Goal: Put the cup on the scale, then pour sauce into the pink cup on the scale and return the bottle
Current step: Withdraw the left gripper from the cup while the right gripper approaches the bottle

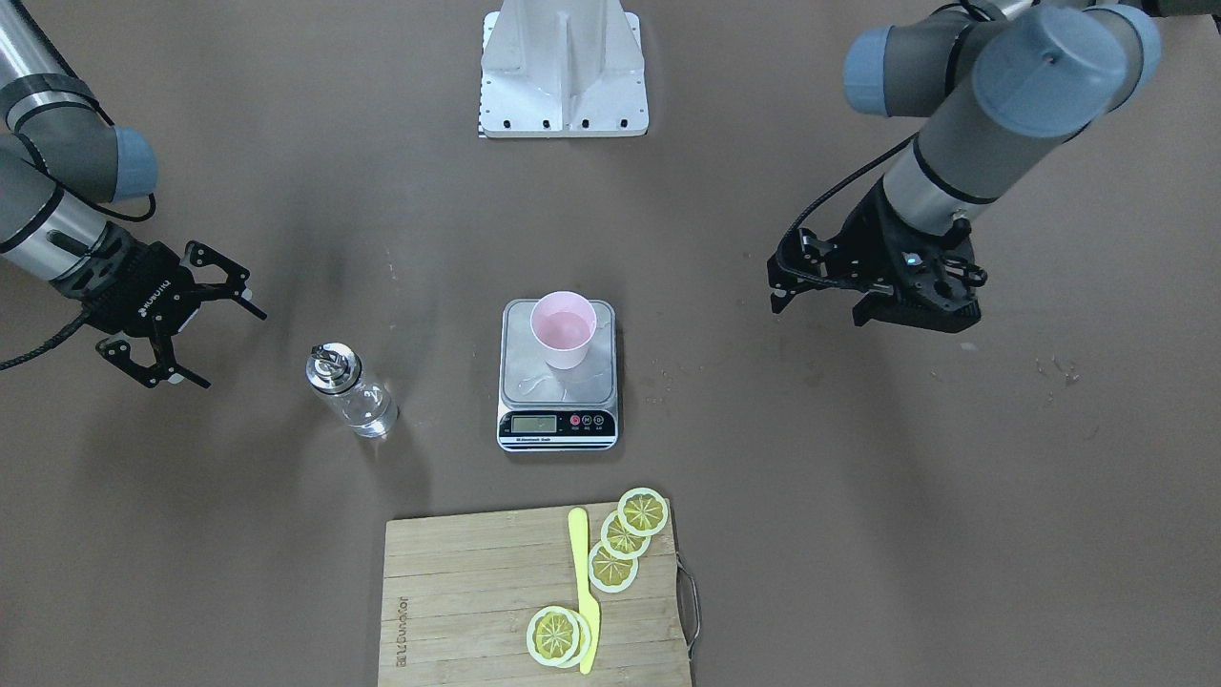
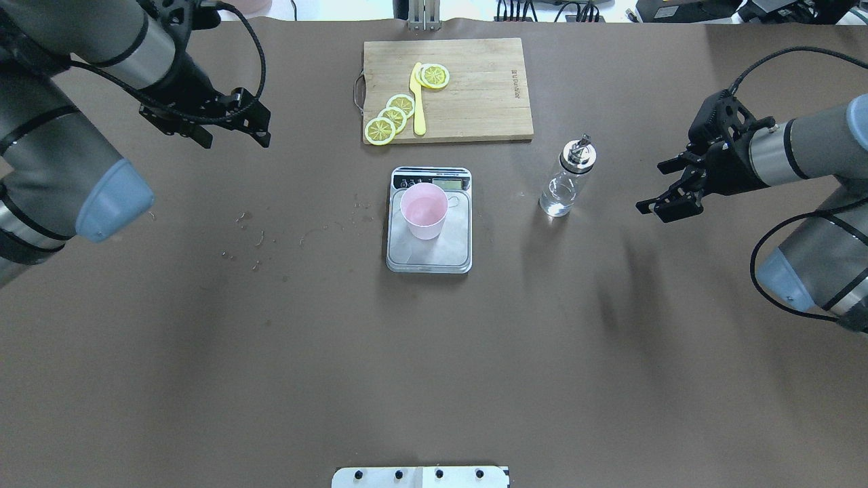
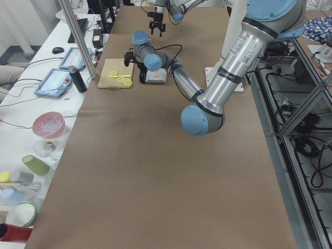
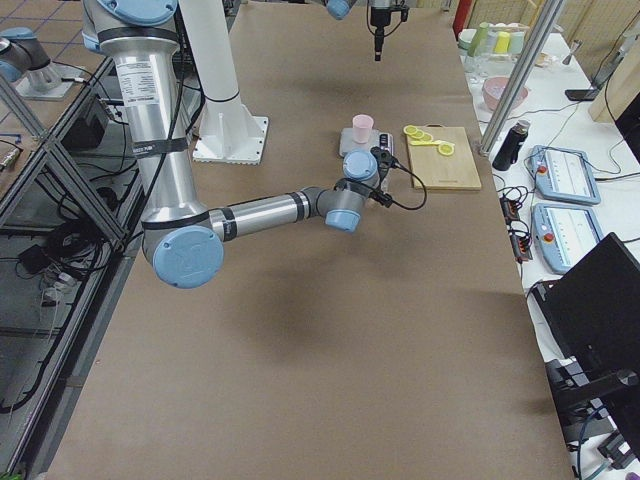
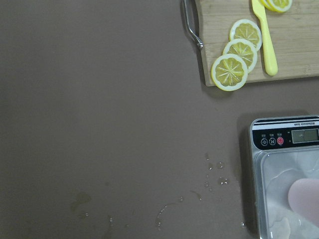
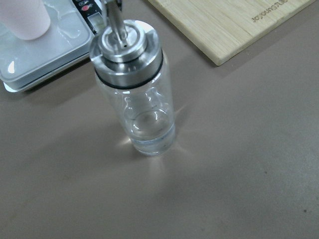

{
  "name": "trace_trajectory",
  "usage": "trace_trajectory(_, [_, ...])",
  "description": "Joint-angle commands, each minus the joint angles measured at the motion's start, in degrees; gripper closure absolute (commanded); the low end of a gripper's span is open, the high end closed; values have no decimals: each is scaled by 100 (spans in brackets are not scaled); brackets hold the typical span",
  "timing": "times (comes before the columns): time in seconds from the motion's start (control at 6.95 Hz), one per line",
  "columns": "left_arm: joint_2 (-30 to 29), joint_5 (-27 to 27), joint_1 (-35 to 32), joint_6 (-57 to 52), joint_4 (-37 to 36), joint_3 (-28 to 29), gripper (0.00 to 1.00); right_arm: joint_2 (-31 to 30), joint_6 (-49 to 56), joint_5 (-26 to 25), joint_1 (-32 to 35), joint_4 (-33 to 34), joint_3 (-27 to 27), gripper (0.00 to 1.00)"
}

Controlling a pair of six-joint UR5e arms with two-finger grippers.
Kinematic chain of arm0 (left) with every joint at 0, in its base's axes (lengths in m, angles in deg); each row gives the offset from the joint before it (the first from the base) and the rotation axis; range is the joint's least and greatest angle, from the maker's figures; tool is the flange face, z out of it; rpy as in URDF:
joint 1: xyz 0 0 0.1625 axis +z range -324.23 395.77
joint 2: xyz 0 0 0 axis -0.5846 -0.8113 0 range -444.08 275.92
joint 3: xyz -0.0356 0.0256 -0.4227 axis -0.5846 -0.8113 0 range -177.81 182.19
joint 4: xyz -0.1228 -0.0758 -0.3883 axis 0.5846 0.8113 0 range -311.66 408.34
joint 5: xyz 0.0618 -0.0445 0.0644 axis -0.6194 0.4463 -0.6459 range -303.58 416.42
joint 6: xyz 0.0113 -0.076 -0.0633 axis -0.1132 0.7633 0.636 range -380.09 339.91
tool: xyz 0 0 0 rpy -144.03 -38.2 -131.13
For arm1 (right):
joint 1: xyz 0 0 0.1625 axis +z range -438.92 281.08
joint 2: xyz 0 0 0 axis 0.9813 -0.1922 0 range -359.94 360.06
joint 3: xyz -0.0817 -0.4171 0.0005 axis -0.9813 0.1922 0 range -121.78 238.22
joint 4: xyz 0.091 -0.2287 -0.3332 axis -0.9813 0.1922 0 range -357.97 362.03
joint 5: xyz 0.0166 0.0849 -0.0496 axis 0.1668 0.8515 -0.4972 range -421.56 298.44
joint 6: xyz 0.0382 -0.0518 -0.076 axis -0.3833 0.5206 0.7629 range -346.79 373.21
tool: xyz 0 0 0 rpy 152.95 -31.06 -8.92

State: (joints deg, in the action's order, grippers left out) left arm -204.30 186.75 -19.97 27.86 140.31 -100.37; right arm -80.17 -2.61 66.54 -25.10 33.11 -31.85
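Right wrist cam: bottle [image 6: 137, 99] dead centre, upright on the brown table [image 6: 239, 164]. Clear glass, with a shiny metal cap [image 6: 127, 50] and a short spout [image 6: 114, 15] pointing toward the top edge of the shot. There's a shallow layer of clear sauce [image 6: 149, 137] at the bottom. Scale [image 6: 45, 55] sits in the top-left corner, cut off by the frame. Its steel platform has wet patches, and a red button [image 6: 87, 7] is just visible beside the spout. Pink cup [image 6: 25, 17] stands on the platform, only its lower part in shot. The bottle's base is on the table, near the scale but not touching it. Wooden cutting board [image 6: 224, 25] is upper right, with engraved lettering near its corner.
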Motion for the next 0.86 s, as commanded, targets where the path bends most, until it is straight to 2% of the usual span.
trace_trajectory(0.0, [208,45,-349,-242,-117,-141,3,-10,-369,-258,-29,-357,43,0])
trace_trajectory(0.14, [331,80,-654,-651,-143,-151,3,16,-648,-407,-73,-383,7,0])
trace_trajectory(0.29, [759,97,-874,-1160,-109,-246,3,8,-729,-748,-238,-566,16,0])
trace_trajectory(0.58, [1349,89,-1201,-1630,-13,-422,3,16,-975,-1041,-546,-621,7,0])
trace_trajectory(0.72, [1743,106,-1419,-1953,319,-388,3,16,-1002,-1198,-687,-621,-2,0])
